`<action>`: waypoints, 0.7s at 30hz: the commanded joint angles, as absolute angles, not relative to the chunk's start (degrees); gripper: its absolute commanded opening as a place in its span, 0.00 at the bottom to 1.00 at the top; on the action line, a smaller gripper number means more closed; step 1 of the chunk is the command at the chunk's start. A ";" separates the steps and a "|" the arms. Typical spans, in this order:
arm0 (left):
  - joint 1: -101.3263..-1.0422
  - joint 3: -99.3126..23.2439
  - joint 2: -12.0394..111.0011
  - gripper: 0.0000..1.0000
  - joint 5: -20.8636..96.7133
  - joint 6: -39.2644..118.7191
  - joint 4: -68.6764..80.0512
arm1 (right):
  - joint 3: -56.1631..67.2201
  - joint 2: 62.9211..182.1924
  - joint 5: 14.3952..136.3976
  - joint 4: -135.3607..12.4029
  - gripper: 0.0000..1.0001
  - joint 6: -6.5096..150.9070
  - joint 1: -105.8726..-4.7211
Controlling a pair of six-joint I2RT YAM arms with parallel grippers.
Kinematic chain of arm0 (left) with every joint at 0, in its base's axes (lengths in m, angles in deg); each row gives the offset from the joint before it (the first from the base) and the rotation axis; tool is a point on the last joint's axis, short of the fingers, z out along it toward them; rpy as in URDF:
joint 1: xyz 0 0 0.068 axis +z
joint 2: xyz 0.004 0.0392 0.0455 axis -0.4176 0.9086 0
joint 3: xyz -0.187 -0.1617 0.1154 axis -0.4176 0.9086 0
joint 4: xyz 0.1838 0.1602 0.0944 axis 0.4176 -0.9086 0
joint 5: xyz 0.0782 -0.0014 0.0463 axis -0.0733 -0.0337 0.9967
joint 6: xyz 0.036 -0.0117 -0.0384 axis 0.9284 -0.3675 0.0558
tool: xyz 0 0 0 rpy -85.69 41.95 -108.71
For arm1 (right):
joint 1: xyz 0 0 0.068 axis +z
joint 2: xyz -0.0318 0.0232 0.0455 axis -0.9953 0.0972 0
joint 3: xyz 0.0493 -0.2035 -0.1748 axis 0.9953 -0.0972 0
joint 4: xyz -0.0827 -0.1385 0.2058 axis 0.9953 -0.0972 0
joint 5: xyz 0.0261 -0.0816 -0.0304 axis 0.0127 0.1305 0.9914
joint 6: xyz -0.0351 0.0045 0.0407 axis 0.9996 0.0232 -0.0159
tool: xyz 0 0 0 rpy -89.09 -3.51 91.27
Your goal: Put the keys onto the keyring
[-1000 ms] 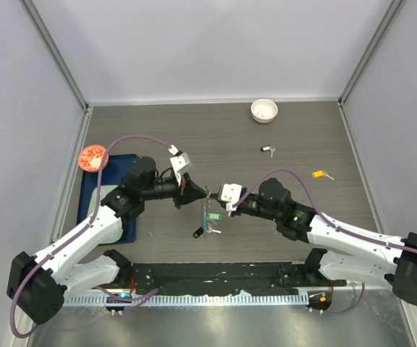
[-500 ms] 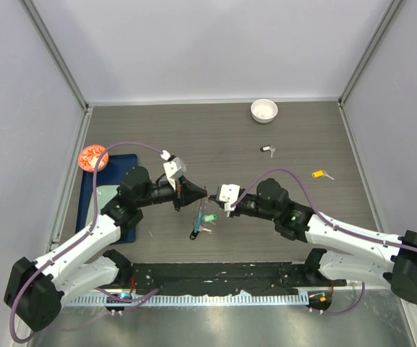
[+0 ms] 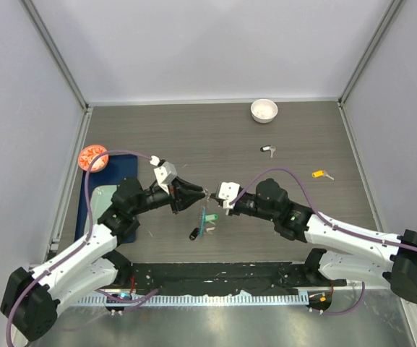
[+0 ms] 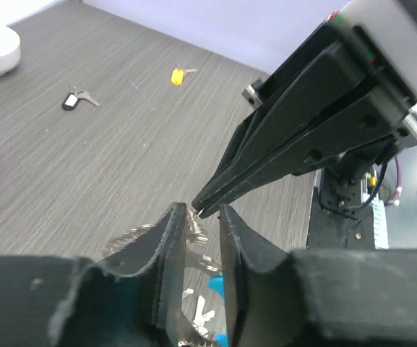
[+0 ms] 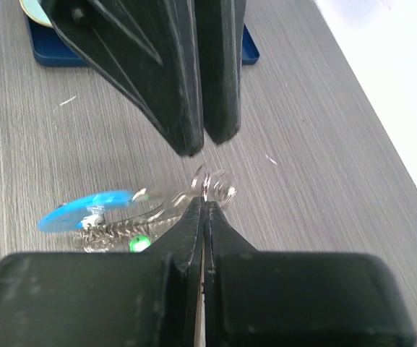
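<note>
The keyring (image 3: 204, 217), silver links with a blue segment (image 5: 85, 210), hangs between both grippers at the table's middle. My right gripper (image 5: 207, 202) is shut on its wire loops (image 5: 219, 184). My left gripper (image 4: 202, 211) faces it tip to tip, its jaws slightly apart, with the ring's loops (image 4: 132, 237) showing in the gap. A green-tagged key (image 5: 139, 243) and a black-tagged one (image 3: 194, 233) dangle from the ring. Two loose keys lie on the table: a black-tagged key (image 3: 267, 150) and a yellow-tagged key (image 3: 321, 174).
A small white bowl (image 3: 264, 110) stands at the back. A dark blue tray (image 3: 85, 206) lies at the left with an orange-red disc (image 3: 92, 157) at its far corner. Grey walls close the table on three sides.
My left jaws have parted from shut. The left wrist has swung back toward the near left. The right gripper keeps its hold and has edged slightly left.
</note>
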State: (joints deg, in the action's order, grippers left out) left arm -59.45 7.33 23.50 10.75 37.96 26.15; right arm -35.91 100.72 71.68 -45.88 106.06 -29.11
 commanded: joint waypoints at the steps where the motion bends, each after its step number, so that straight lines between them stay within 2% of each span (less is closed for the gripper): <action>1: -59.58 7.77 19.96 0.34 14.10 37.42 29.35 | -34.25 99.48 73.90 -45.24 0.01 106.34 -28.96; 3: -59.58 7.59 18.03 0.44 15.77 37.94 27.50 | -33.90 99.48 73.55 -45.68 0.01 106.61 -28.96; 6: -59.58 6.81 16.09 0.50 19.37 39.35 21.28 | -33.37 99.40 73.11 -46.55 0.01 107.05 -28.96; 16: -59.58 -2.33 21.97 0.53 21.14 51.03 5.80 | -31.61 98.96 72.67 -50.24 0.01 107.58 -28.88; 21: -59.58 -12.69 27.41 0.53 16.05 66.31 -8.76 | -31.43 98.60 72.31 -51.30 0.01 107.84 -28.53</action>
State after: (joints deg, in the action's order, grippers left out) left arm -59.45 -4.26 24.82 19.99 52.59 3.35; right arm -34.23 100.26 72.78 -52.00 107.22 -29.07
